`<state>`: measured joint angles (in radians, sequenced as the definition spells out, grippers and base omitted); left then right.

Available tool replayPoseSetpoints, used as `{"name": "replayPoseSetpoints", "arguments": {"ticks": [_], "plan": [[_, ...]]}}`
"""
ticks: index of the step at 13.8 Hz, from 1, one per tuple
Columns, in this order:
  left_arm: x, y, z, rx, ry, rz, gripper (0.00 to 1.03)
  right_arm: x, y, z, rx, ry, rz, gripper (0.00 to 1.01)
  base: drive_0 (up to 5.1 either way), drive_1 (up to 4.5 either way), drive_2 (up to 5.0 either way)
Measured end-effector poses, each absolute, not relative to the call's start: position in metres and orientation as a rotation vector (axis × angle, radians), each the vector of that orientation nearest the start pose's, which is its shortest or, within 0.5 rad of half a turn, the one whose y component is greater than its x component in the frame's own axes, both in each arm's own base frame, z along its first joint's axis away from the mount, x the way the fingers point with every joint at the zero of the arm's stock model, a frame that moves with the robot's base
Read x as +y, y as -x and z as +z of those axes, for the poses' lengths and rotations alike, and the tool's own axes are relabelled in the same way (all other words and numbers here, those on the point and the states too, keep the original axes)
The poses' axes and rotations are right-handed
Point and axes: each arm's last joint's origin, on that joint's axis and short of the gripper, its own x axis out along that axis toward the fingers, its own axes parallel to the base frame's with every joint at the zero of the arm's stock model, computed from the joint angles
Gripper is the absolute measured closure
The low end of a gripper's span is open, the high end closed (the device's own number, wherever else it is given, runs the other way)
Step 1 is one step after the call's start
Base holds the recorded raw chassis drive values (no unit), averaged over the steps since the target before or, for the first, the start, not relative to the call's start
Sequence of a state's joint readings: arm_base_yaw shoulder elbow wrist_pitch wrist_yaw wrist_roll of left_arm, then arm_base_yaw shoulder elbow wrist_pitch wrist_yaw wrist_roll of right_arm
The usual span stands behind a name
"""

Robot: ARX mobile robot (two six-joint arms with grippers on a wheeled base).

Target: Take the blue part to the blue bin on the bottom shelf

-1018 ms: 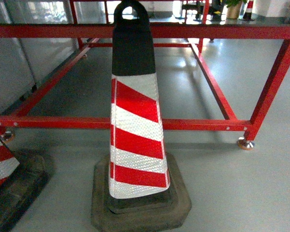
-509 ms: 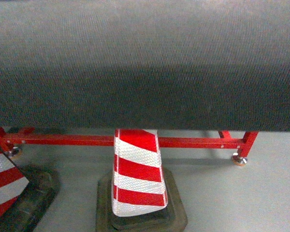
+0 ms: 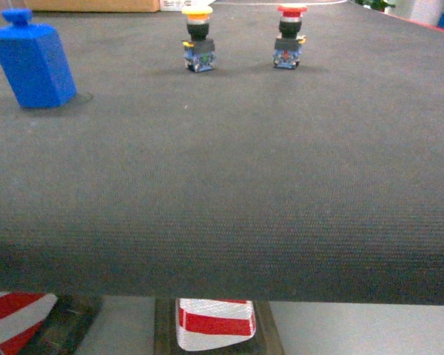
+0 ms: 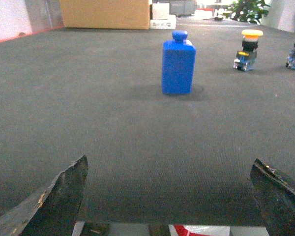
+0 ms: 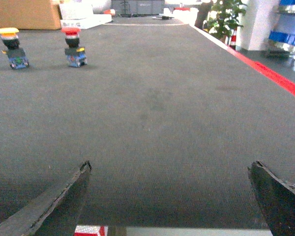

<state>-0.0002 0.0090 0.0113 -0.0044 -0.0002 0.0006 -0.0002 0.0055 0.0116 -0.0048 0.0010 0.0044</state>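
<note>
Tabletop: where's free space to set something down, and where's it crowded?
Free: the wide dark mat from its near edge up to the blue part. Crowded: the far strip with the yellow-capped button and red-capped button.

The table's near edge hides most of the striped cone (image 3: 214, 322).

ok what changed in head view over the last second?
The view rose from under the red frame to above the dark mat, revealing the blue part, yellow-capped button and red-capped button. The striped cone stayed in place. Nothing grasped.
</note>
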Motion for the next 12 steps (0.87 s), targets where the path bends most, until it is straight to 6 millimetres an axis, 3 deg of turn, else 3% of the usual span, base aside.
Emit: {"name": "replayPoseSetpoints", "arguments": {"ticks": [12], "plan": [[0.0000,-0.0975,0.1660,0.006,-0.001,0.000,0.05,0.0000,-0.0973,0.1666,-0.001,-0.003,0.000,0.03,0.0,0.00,0.0]]}}
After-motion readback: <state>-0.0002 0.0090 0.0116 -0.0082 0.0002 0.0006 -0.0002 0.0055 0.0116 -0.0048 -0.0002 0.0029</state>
